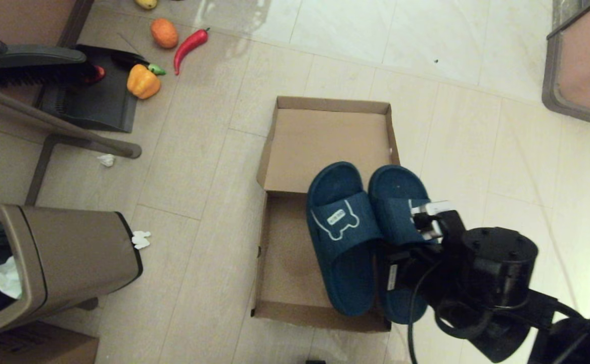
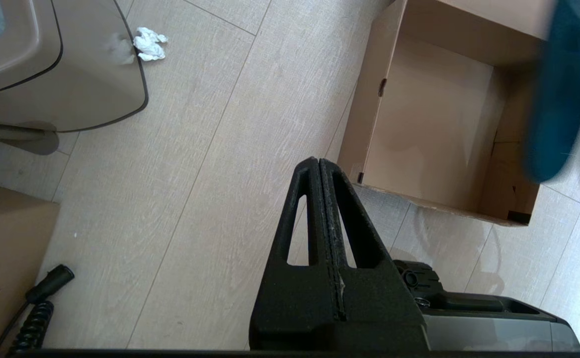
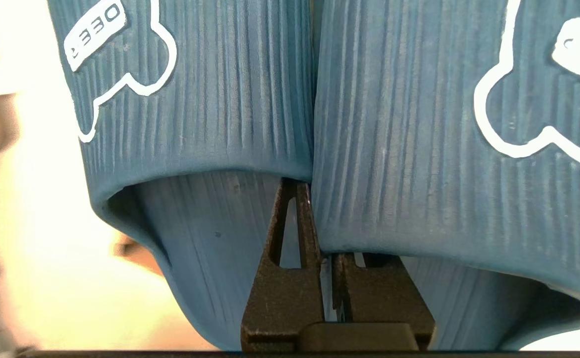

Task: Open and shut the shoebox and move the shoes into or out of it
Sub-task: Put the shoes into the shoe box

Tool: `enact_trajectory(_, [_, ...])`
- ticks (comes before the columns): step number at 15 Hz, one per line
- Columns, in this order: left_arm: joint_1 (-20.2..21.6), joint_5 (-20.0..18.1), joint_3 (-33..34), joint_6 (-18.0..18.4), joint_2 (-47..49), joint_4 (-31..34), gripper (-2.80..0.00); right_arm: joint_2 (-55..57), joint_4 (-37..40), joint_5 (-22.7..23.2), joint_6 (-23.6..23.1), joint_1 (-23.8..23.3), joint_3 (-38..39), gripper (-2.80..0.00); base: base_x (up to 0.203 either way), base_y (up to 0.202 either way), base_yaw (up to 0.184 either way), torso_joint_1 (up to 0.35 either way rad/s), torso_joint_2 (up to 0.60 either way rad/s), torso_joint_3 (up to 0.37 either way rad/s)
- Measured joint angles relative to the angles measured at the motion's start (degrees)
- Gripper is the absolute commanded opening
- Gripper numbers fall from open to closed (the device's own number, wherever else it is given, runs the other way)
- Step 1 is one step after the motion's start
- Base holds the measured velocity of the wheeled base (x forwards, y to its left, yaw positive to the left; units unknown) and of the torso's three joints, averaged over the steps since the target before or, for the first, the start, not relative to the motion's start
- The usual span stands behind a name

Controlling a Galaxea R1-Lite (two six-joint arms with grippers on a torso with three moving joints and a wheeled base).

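The brown shoebox (image 1: pixel 284 263) lies open on the floor, its lid (image 1: pixel 325 146) folded flat behind it. The two navy shoes hang side by side over the box's right half, one (image 1: pixel 343 237) showing its white bear mark, the other (image 1: pixel 396 202) partly behind my right gripper (image 1: pixel 426 217). In the right wrist view that gripper (image 3: pixel 314 219) is shut on the shoes, one finger (image 3: pixel 290 233) under each strap, pinching their adjoining sides. My left gripper (image 2: pixel 318 161) is shut and empty above the floor, near the shoebox's (image 2: pixel 434 124) front left corner; the shoes (image 2: pixel 563 99) show blurred there.
A brown waste bin (image 1: pixel 57 258) stands upright at the left with crumpled paper (image 1: pixel 141 239) beside it. Behind it are a dustpan (image 1: pixel 92 96), a yellow pepper (image 1: pixel 143 82), a red chili (image 1: pixel 189 46) and an orange (image 1: pixel 164 33). A printed carton (image 1: pixel 32 349) sits near left; furniture (image 1: pixel 583 65) far right.
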Motion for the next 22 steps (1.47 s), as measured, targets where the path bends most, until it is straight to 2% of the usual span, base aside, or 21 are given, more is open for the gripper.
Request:
enact_trajectory(5, [0.0,0.0,0.0,0.0,0.0,0.0,-2.8,-8.0,0.7,1.1,0.4,-21.3,8.5,-2.8,0.0,0.0,0.0,0.0,0.0,0.0])
enact_trajectory(9, [0.0,0.0,0.0,0.0,0.0,0.0,-2.8,-6.2,0.6,4.4,1.2,-30.9,10.7,-2.8,0.0,0.0,0.0,0.0,0.0,0.0])
enact_trajectory(13, [0.0,0.0,0.0,0.0,0.0,0.0,-2.8,4.8,0.0,6.8,2.1,-35.1,5.5,-2.8,0.0,0.0,0.0,0.0,0.0,0.0])
enact_trajectory(16, [0.0,0.0,0.0,0.0,0.0,0.0,-2.8,14.9,-4.6,8.5,1.4,-36.1,0.4,-2.8,0.0,0.0,0.0,0.0,0.0,0.0])
enact_trajectory(18, [0.0,0.0,0.0,0.0,0.0,0.0,-2.8,21.4,-8.1,10.0,-1.1,-36.9,-3.0,-2.8,0.0,0.0,0.0,0.0,0.0,0.0])
enact_trajectory(22, [0.0,0.0,0.0,0.0,0.0,0.0,-2.8,30.3,-9.7,12.8,-6.0,-38.4,-10.3,-2.8,0.0,0.0,0.0,0.0,0.0,0.0])
